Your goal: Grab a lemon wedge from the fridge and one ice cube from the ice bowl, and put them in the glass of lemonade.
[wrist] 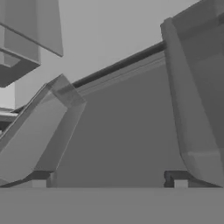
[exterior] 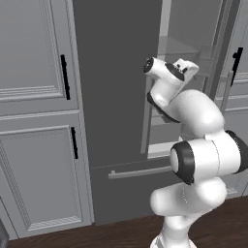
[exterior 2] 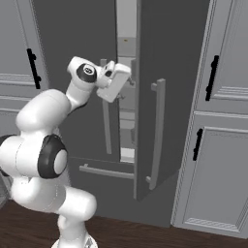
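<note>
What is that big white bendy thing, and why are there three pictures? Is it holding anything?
The white bendy thing is a robot arm. It has joints like your elbow, and at its end sits a gripper, a hand with just two fingers.

Two pictures come from cameras riding on the robot's base, one behind the arm on its left and one on its right. They show the same place from two sides. The third comes from a little camera on the hand itself, so everything there looks tilted and very close.

The tall dark thing in front is the fridge. Its right door stands partly open, and pale shelves show in the gap. Paler cabinets stand on both sides.

The gripper is up by the gap at the doors' long bar handles. Its fingers are spread open and it holds nothing.
</note>
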### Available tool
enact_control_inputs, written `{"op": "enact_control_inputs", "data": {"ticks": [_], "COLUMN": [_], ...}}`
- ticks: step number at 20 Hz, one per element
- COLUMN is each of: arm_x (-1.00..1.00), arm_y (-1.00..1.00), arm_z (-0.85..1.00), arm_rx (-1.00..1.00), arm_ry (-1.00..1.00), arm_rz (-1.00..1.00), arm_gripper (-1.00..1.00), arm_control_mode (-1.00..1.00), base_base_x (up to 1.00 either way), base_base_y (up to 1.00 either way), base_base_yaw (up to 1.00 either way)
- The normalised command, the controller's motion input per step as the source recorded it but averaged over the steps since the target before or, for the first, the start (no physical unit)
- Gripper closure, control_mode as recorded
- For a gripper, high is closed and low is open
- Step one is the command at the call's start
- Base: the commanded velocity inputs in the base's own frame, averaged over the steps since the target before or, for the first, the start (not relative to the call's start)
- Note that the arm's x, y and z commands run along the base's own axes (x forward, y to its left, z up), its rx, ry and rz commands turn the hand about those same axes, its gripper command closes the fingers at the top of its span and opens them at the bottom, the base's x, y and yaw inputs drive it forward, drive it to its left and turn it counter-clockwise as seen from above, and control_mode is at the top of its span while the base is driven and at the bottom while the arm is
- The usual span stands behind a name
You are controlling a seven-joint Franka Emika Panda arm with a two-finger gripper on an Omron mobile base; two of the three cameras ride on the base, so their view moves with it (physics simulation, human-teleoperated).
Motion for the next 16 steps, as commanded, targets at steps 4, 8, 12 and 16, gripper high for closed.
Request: {"op": "enact_control_inputs", "data": {"ticks": [4, 8, 12, 16], "arm_x": [-0.03, -0.41, -0.40, -0.13], "arm_y": [-0.87, -0.03, 0.14, 0.58], "arm_z": [-0.09, 0.00, -0.01, 0.06], "arm_rx": [0.00, -0.05, -0.17, -0.29], "arm_ry": [0.01, 0.00, -0.02, -0.01], "arm_rz": [-0.17, -0.05, -0.03, 0.00], "arm_gripper": [-1.00, -1.00, -1.00, -1.00], "arm_control_mode": [-1.00, -1.00, -1.00, -1.00], "base_base_x": [0.00, 0.00, 0.00, 0.00], "base_base_y": [0.00, 0.00, 0.00, 0.00], "base_base_yaw": [0.00, 0.00, 0.00, 0.00]}}
